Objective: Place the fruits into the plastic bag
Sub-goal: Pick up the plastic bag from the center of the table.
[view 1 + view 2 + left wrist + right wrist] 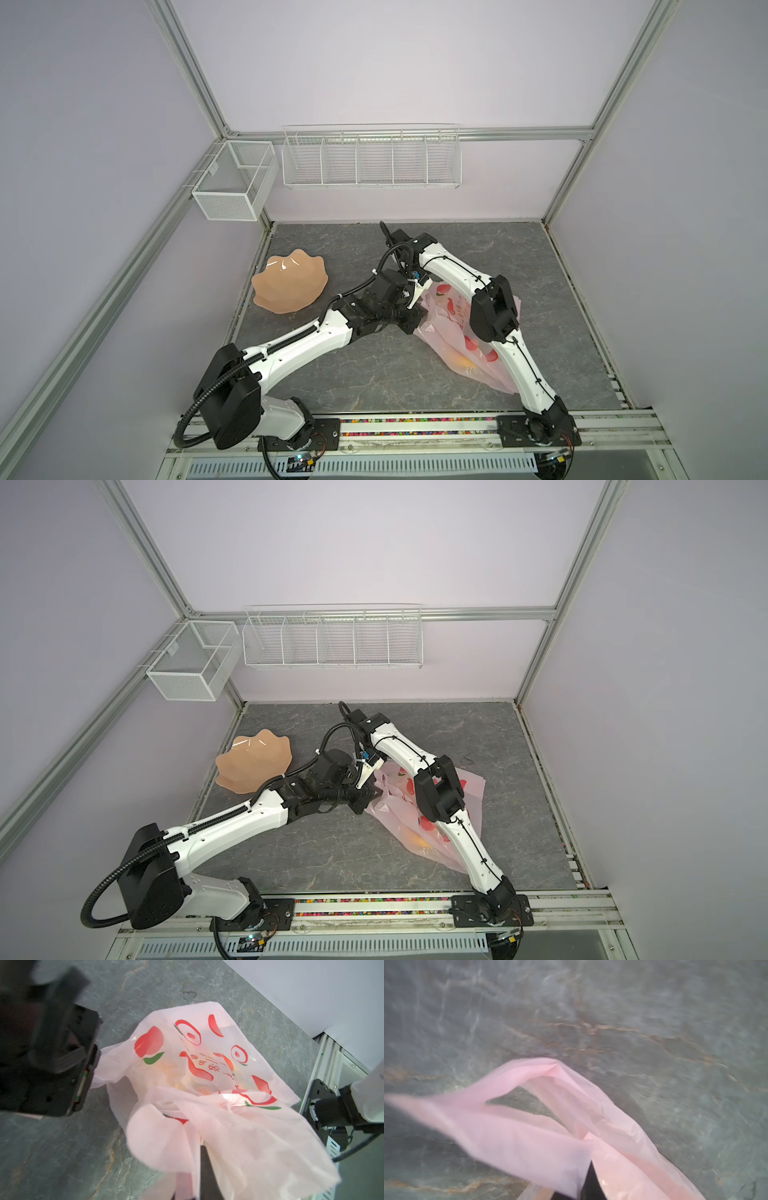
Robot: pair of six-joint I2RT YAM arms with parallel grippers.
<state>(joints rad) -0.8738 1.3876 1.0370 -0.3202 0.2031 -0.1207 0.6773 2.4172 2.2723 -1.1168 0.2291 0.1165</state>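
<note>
Pink film is what both tools have hold of. The left gripper (413,325) is closed, with the bag (457,332) mouth's film draped over its finger in the left wrist view. The right gripper (417,296), just beyond it, is pinched tight on a handle loop (550,1068).

The bag lies right of centre on the grey table (374,374), mouth toward the middle and closed end toward the near right. A yellow-orange glow through the film (461,361) looks like the fruits inside. You have no loose fruit showing on the table or in the peach dish (289,286) at the far left.

So loading looks done, and you seem to be gathering the mouth. Next, raise both grips evenly so the fruits slide to the closed end and not out of the mouth.

Red characters (209,1067) run across the bag among the printed fruit pictures. They sit upside down in the left wrist view and I cannot read them. The fine line beside them is too small. No brand shows.
</note>
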